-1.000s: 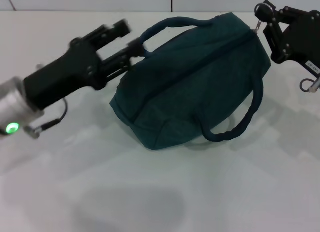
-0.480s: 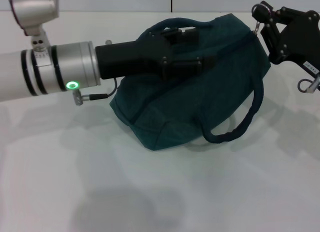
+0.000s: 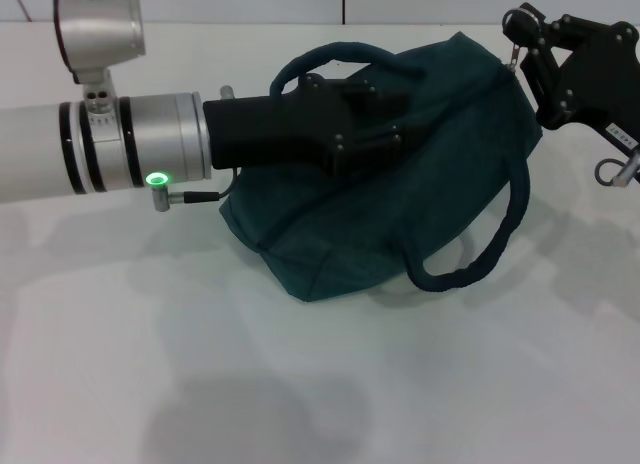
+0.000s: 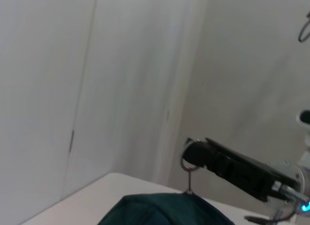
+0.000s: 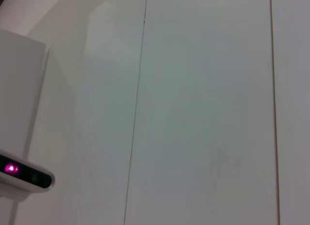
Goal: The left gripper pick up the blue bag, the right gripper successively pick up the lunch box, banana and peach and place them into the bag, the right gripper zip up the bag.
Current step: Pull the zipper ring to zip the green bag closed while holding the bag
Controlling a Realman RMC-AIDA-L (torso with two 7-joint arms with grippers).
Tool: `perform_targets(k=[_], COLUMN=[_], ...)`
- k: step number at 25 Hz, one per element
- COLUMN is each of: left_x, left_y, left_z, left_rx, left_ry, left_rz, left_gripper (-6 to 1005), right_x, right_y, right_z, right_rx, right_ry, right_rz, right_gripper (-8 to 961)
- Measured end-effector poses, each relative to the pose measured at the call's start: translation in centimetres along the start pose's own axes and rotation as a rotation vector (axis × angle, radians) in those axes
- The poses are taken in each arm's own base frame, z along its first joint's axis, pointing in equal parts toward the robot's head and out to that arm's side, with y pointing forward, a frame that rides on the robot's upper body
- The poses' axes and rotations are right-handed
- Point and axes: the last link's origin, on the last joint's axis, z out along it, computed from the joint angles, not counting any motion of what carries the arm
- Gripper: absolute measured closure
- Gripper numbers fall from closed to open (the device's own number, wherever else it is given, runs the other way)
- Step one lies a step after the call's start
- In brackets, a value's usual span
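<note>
- Head view: the blue bag (image 3: 400, 204) lies on its side on the white table (image 3: 300, 384), zipped along its top seam, with one loop handle (image 3: 480, 254) curving over the table on the near side and the other handle (image 3: 330, 56) arching at the far side.
- Head view: the left gripper (image 3: 385, 119) reaches in from the left, its black wrist and claw lying across the upper part of the bag just under the far handle. Its fingers are spread, though they merge with the dark fabric.
- Head view: a green light (image 3: 156, 180) glows on the silver left arm.
- Head view: the right gripper (image 3: 522, 29) sits at the bag's far right corner, its fingers closed narrowly on the zipper ring pull (image 3: 517, 52), which hangs down to the bag's corner.
- Left wrist view: the right gripper (image 4: 191, 150) shows against a pale wall, its tip holding the ring pull (image 4: 189, 167); below it rises the top of the blue bag (image 4: 160, 213).
- Right wrist view: only pale wall panels and a white device with a pink light (image 5: 9, 168); neither the bag nor any fingers appear.
</note>
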Motion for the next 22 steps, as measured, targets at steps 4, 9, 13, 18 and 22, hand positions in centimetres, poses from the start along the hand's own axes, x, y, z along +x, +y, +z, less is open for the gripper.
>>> perform_targets(k=[4, 9, 13, 18, 22], left_x=[-0.3, -0.6, -0.8, -1.2, -1.3], left_y=[0.2, 0.4, 0.6, 0.7, 0.4], left_z=[0.1, 0.1, -0.1, -0.7, -1.2], left_rx=[-0.011, -0.019, -0.018, -0.002, 0.024], left_ry=[-0.015, -0.026, -0.023, -0.012, -0.003], left_rz=[0.04, 0.082, 0.114, 0.137, 0.137], left_gripper=[526, 634, 720, 922, 947], right_x=[0.0, 0.0, 0.0, 0.2, 0.5], right_y=[0.0, 0.0, 0.1, 0.0, -0.5], right_z=[0.0, 0.0, 0.0, -0.2, -1.0], right_rx=[0.001, 0.0, -0.002, 0.01, 0.068], right_ry=[0.0, 0.0, 0.0, 0.005, 0.005], right_rz=[0.004, 0.007, 0.009, 0.016, 0.043], right_gripper=[941, 940, 940, 939, 939])
